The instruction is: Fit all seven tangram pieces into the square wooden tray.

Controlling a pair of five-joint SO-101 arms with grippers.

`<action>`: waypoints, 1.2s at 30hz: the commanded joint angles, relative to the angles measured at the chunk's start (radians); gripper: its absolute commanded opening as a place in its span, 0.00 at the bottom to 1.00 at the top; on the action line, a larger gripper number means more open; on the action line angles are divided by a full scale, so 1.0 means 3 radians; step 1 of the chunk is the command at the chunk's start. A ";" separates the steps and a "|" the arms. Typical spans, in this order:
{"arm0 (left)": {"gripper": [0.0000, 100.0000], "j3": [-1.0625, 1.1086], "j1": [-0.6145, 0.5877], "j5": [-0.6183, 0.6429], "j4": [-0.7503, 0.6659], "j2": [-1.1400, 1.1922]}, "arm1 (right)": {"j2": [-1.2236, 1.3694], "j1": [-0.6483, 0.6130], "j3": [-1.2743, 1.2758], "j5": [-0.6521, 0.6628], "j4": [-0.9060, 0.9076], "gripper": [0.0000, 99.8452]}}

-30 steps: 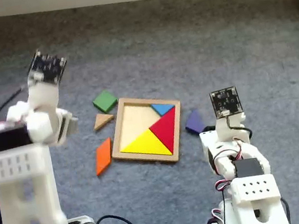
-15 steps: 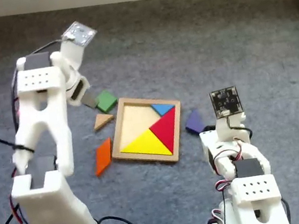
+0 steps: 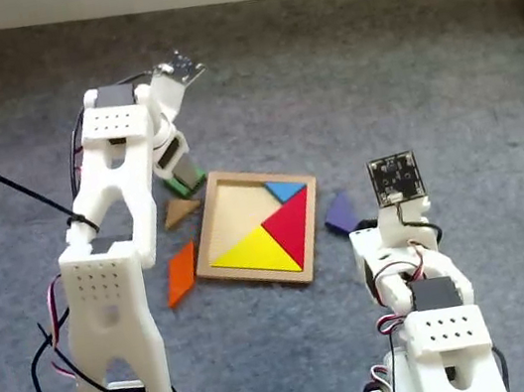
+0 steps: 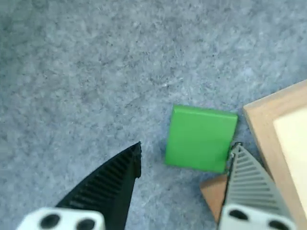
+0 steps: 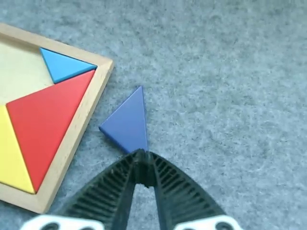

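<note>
L tool [image 4: 186, 147] is seen spread wide, empty, astride the green square [image 4: 200, 138], laid just off the tray's [image 3: 209, 227] upper-left corner mid-frame; R tool [image 5: 142, 155] is pressed closed, empty, by the dark-blue triangle [image 5: 127, 123].

Left arm [image 3: 118, 180] stretched forward, left gripper [image 4: 186, 145] fingers spread, right arm [image 3: 410, 267] folded back, right gripper [image 5: 142, 154] fingers together

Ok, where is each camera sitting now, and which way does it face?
High view: fixed overhead, looking down on the square wooden tray, the left arm and the right arm.
Left wrist view: on the left arm, looking down past its open left gripper at the green square piece.
Right wrist view: on the right arm, looking down past its shut right gripper at the dark blue triangle piece.
Shared: all three show the tray.
</note>
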 commanded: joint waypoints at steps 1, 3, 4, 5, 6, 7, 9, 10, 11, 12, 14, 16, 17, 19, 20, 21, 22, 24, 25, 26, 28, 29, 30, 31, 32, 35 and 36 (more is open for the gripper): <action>0.28 -0.0269 0.0069 -0.0036 0.0026 0.0079 | -0.0069 0.0038 -0.0013 -0.0010 -0.0074 0.01; 0.28 -0.0309 0.0074 -0.0036 0.0026 0.0161 | -0.0069 0.0038 -0.0013 -0.0010 -0.0074 0.01; 0.28 -0.0320 0.0079 -0.0041 0.0026 0.0187 | -0.0069 0.0038 -0.0013 -0.0010 -0.0074 0.01; 0.28 -0.0320 0.0079 -0.0041 0.0020 0.0202 | -0.0069 0.0038 -0.0013 -0.0010 -0.0074 0.01; 0.28 -0.0320 0.0079 -0.0041 0.0015 0.0217 | -0.0069 0.0038 -0.0013 -0.0010 -0.0074 0.01; 0.27 -0.0320 0.0079 -0.0041 0.0005 0.0222 | -0.0069 0.0038 -0.0013 -0.0010 -0.0074 0.01; 0.23 -0.0320 0.0079 -0.0041 0.0000 0.0222 | -0.0069 0.0038 -0.0013 -0.0010 -0.0074 0.01; 0.21 -0.0320 0.0079 -0.0041 0.0000 0.0222 | -0.0069 0.0038 -0.0013 -0.0010 -0.0074 0.01; 0.19 -0.0320 0.0084 -0.0041 0.0005 0.0222 | -0.0069 0.0038 -0.0013 -0.0010 -0.0074 0.01; 0.18 -0.0315 0.0084 -0.0041 0.0020 0.0222 | -0.0069 0.0038 -0.0013 -0.0010 -0.0074 0.01; 0.16 -0.0304 0.0084 -0.0041 0.0041 0.0222 | -0.0069 0.0038 -0.0013 -0.0010 -0.0074 0.01; 0.14 -0.0315 0.0084 -0.0041 0.0128 0.0222 | -0.0069 0.0038 -0.0013 -0.0010 -0.0074 0.01; 0.14 -0.0315 0.0084 -0.0041 0.0153 0.0207 | -0.0069 0.0038 -0.0013 -0.0010 -0.0074 0.01; 0.13 -0.0320 0.0084 -0.0041 0.0205 0.0202 | -0.0069 0.0038 -0.0013 -0.0010 -0.0074 0.01; 0.13 -0.0345 0.0084 -0.0036 0.0240 0.0197 | -0.0069 0.0038 -0.0013 -0.0010 -0.0074 0.01; 0.13 -0.0407 0.0084 -0.0031 0.0297 0.0197 | -0.0069 0.0038 -0.0013 -0.0010 -0.0074 0.01; 0.14 -0.0488 0.0084 -0.0026 0.0363 0.0202 | -0.0069 0.0043 -0.0013 -0.0010 -0.0074 0.01; 0.14 -0.0627 0.0095 -0.0020 0.0547 0.0202 | -0.0069 0.0049 -0.0013 -0.0010 -0.0074 0.01; 0.14 -0.0713 0.0125 -0.0010 0.0660 0.0202 | -0.0069 0.0049 -0.0013 -0.0010 -0.0074 0.01; 0.14 -0.0821 0.0146 0.0036 0.0777 0.0202 | -0.0069 0.0049 -0.0013 -0.0010 -0.0074 0.01; 0.14 -0.1071 0.0202 0.0143 0.1028 0.0202 | -0.0069 0.0054 -0.0013 -0.0010 -0.0074 0.01; 0.14 -0.1174 0.0243 0.0205 0.1110 0.0202 | -0.0069 0.0054 -0.0013 -0.0010 -0.0074 0.01; 0.13 -0.1240 0.0279 0.0281 0.1156 0.0192 | -0.0074 0.0054 -0.0013 -0.0010 -0.0074 0.01; 0.13 -0.1256 0.0299 0.0348 0.1161 0.0182 | -0.0074 0.0059 -0.0013 -0.0010 -0.0074 0.01; 0.13 -0.1250 0.0315 0.0389 0.1161 0.0141 | -0.0074 0.0059 -0.0013 -0.0010 -0.0074 0.01; 0.13 -0.1046 0.0453 0.0409 0.1161 -0.0054 | -0.0074 0.0064 -0.0013 -0.0010 -0.0074 0.01; 0.13 -0.0933 0.0529 0.0430 0.1161 -0.0146 | -0.0074 0.0064 -0.0013 -0.0010 -0.0074 0.01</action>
